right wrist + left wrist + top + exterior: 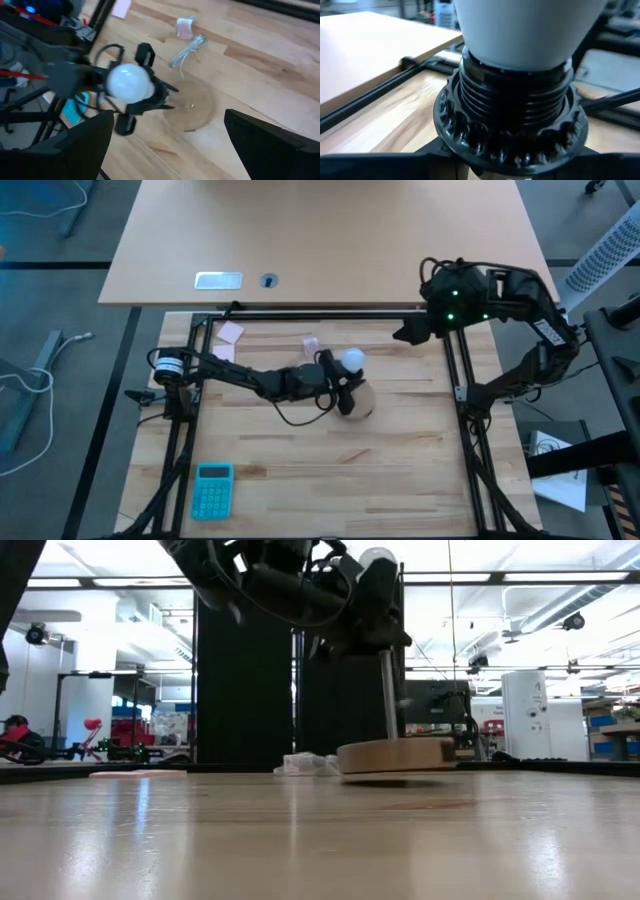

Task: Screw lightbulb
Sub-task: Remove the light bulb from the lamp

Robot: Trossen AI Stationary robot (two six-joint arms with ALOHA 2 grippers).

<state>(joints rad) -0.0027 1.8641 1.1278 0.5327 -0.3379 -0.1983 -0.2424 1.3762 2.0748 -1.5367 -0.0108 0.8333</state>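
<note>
A: Going from left to right across the overhead view, what is on the table (400, 480)?

B: Near the front left corner, at about 7 o'clock from the table's centre, lies a teal calculator (212, 489). Up toward 10 o'clock, close to the black frame rail (330, 317) along the far edge, sit two pink sticky notes (231, 332). A crumpled pinkish wrapper (310, 342) with a pale cord (187, 49) lies at about 11 o'clock.

A: And the left arm?

B: It reaches in from the left edge toward the centre. The left gripper (340, 380) sits over a round wooden disc (362, 402). Its fingers are drawn narrow around a black threaded socket (512, 125), which carries the lightbulb (353, 360).

A: Where exactly is the lightbulb?

B: Just past the table's centre, raised above the wooden disc. The left wrist view shows its white body seated in the top of the ribbed socket. In the low view a thin metal stem (388, 695) rises from the disc to the gripper, and the disc's near edge looks slightly lifted, with a shadow beneath.

A: What about the right side?

B: The right gripper (412, 332) hangs at about 1 o'clock, near the far rail and well apart from the bulb. Its fingers stand wide with nothing between them.

A: How much free room is there?

B: The whole near half of the table, from 4 to 8 o'clock, is bare wood apart from the calculator. The black frame posts (470, 440) bound the left and right edges.
</note>
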